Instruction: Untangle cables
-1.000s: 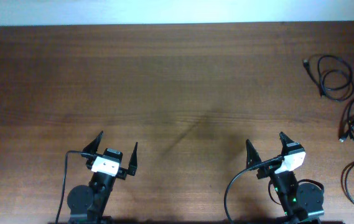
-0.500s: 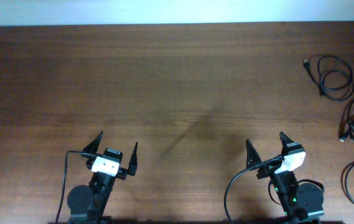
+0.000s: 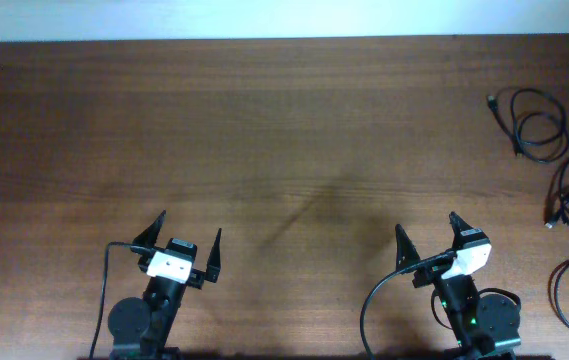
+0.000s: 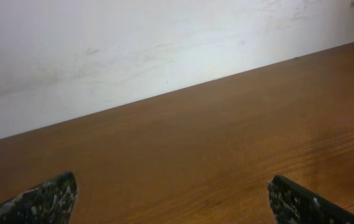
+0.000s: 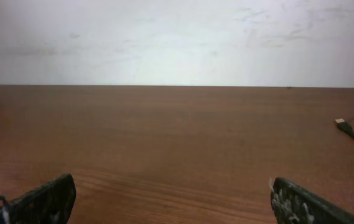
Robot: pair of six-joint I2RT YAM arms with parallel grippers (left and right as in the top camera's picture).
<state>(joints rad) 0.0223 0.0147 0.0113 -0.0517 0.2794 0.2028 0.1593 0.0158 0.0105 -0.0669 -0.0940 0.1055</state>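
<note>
Three separate thin black cables lie at the table's right edge in the overhead view: a looped one [image 3: 564, 128] at the far right, a second [image 3: 554, 215] with a silvery plug below it, and a curved third [image 3: 555, 285] nearest the front. My left gripper [image 3: 190, 226] stands open and empty at the front left, far from them. My right gripper [image 3: 426, 224] stands open and empty at the front right, well left of the cables. In the right wrist view one cable plug [image 5: 344, 126] lies far right of the open gripper [image 5: 173, 180]. The left wrist view shows open fingers [image 4: 46, 199] over bare wood.
The brown wooden table [image 3: 284, 130] meets a white wall [image 5: 177, 37] at the back. Thicker black arm cables [image 3: 374, 300] loop beside both arm bases at the front edge.
</note>
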